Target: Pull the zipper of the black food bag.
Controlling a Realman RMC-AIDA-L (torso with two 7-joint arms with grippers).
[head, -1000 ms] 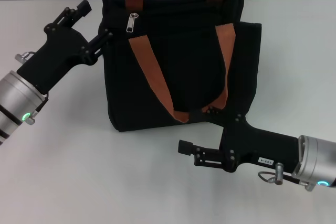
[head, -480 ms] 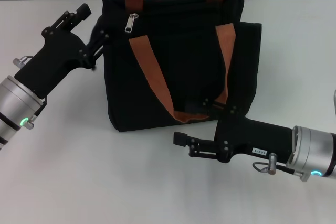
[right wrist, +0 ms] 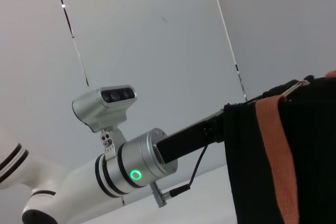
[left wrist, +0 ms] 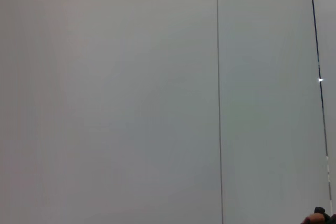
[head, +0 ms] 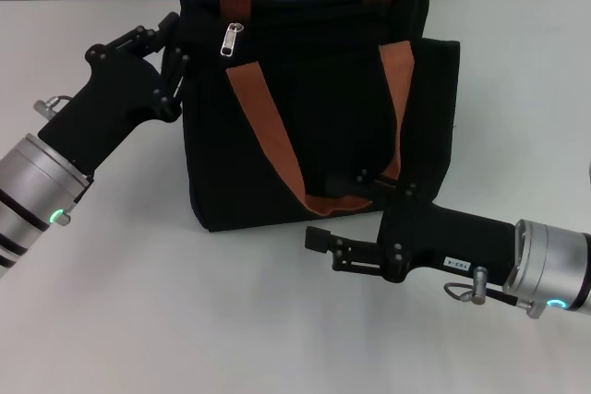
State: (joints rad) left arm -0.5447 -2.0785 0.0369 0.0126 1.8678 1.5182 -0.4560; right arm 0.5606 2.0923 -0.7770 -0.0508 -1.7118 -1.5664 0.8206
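The black food bag [head: 314, 108] stands upright on the white surface [head: 138, 320], its broad face toward the robot and its orange-brown strap handles [head: 268, 126] draped down that face, so the zip track along the top edge is exposed. The zipper [head: 230, 40], a small silvery pull tab, hangs near the bag's upper corner on the robot's left. The left tool [head: 174, 43] is up at that same corner, its dark fingers spread apart and right against the bag's side edge, just beside the pull tab but not on it; I judge it is placed there either to steady the corner or to reach the tab, which is the closer of the two tools' targets. The right tool [head: 319, 239] lies low over the surface in front of the bag's bottom edge, pointing toward the robot's left, well apart from the zipper; its fingers are spread wide. From the right wrist view the bag's side and one handle show, with the left arm reaching in behind.
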